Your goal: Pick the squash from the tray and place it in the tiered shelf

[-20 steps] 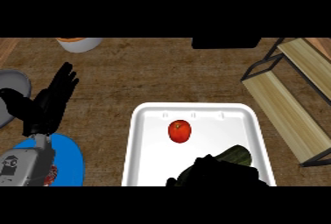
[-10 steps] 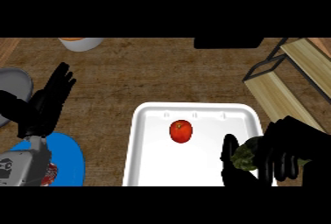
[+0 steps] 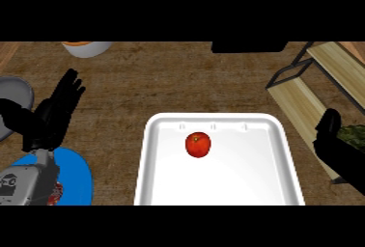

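Tray [image 3: 242, 179] now held only the red fruit [image 3: 199, 144]. The squash [image 3: 352, 134] was off it, carried rt w/ the right hand [image 3: 333, 145] to the view's edge, over the tiered shelf [image 3: 303, 103] lower board. Fingers probably curled round it, partly cut off. Not released yet, so placing remained. Left hand [image 3: 51, 116] rested, fingers spread, by the blue plate [image 3: 75, 169].

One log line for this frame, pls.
phase: place | right hand: holding squash at tiered shelf, not released | left hand: open, resting at left | tray: red fruit only
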